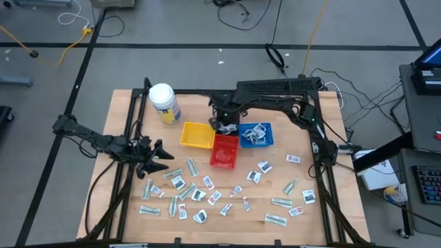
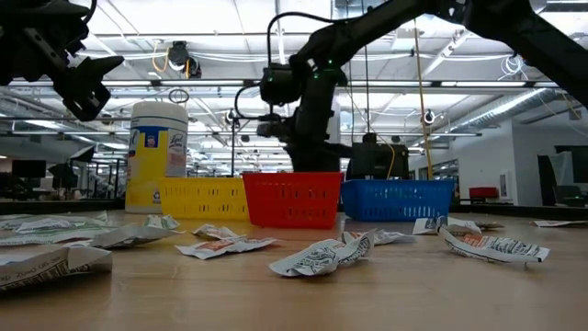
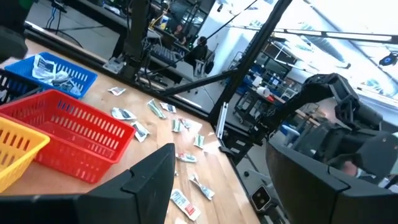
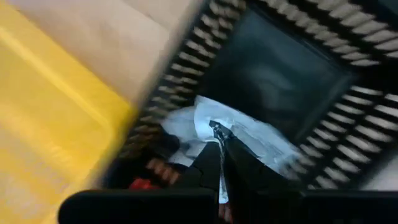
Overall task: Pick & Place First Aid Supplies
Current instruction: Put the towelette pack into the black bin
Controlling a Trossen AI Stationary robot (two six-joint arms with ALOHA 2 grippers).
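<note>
Wooden table [image 1: 124, 103], blue tray [image 1: 266, 141] holding packets [image 1: 253, 134], red tray [image 1: 224, 151], yellow tray [image 1: 196, 136], left gripper [image 1: 160, 157] jaws wide, right gripper [image 4: 219, 140] jaws closed over black tray [image 4: 280, 68].

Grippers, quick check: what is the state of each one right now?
Left end effector: open, holding nothing, above the scattered packets.
Right end effector: closed on a white packet, over the black tray.

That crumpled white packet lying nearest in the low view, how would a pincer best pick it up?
From straight above. The crumpled packet lies nearly flat on the table but its creased middle humps up, so a pincer would probably do best closing across that raised ridge, on its narrow width. Its thin edges hug the wood, leaving little to catch from the side.
</note>
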